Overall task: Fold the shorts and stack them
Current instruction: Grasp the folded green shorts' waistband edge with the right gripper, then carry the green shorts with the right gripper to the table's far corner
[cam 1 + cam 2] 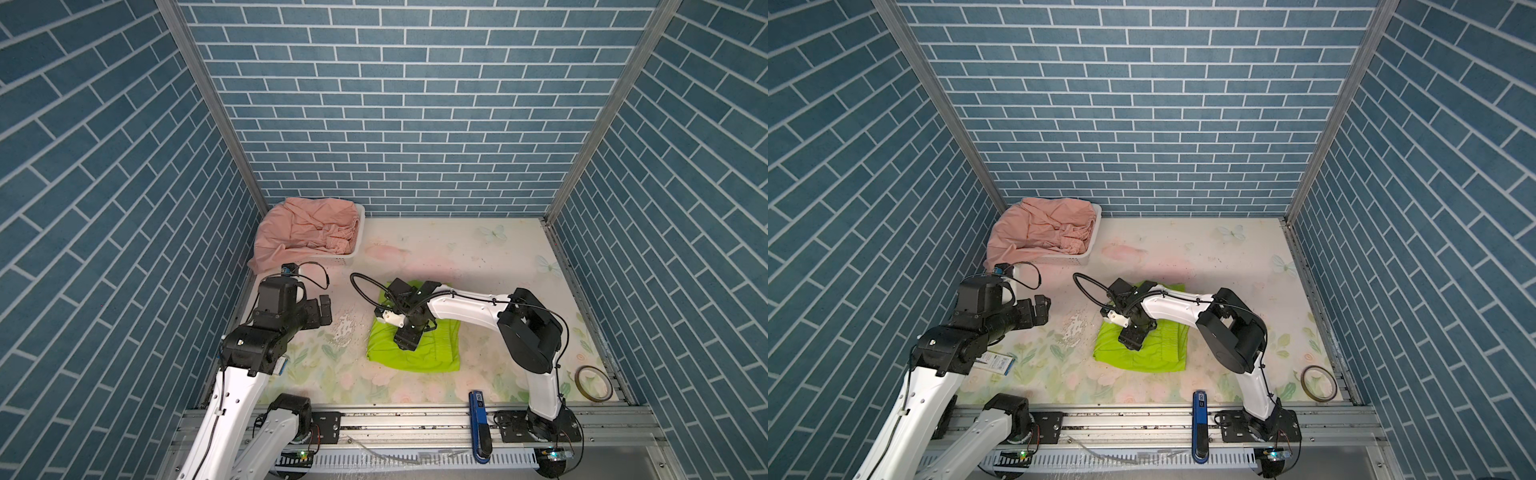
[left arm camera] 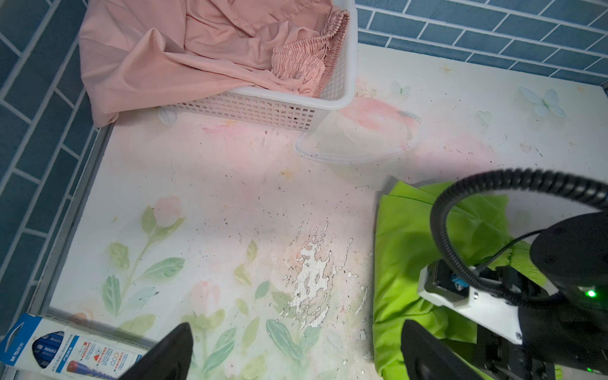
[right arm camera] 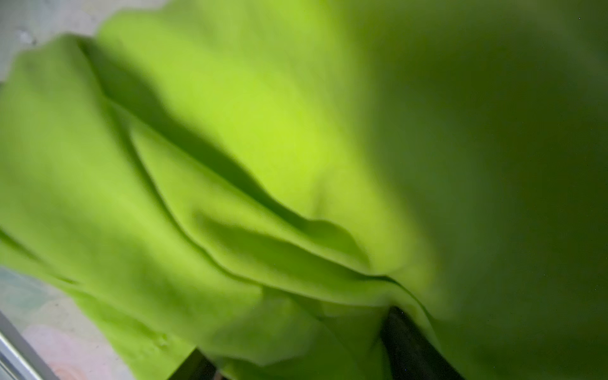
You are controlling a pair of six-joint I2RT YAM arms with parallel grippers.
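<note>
The lime-green shorts (image 1: 436, 349) lie roughly folded near the middle of the flowered table (image 1: 478, 257), a little towards the near edge, with one flap sticking up on their far side in both top views. The right gripper (image 1: 405, 343) reaches in from the right and points down onto the left part of this pair. In the right wrist view the green cloth (image 3: 263, 131) fills nearly the whole picture, blurred. Two dark fingers (image 3: 411, 345) stand apart under a fold that drapes across them, and I cannot tell whether any cloth is pinched. The salmon-pink shorts (image 1: 303, 232) sit crumpled in the white basket (image 1: 332, 261) in the far left corner, with one part hanging over the basket's left rim onto the table. The left gripper (image 1: 326, 309) hangs above the table's left side, between the basket and the green pair, touching neither. Its jaws are spread wide with nothing between them. A tape roll (image 1: 593, 383) lies at the near right corner.
</note>
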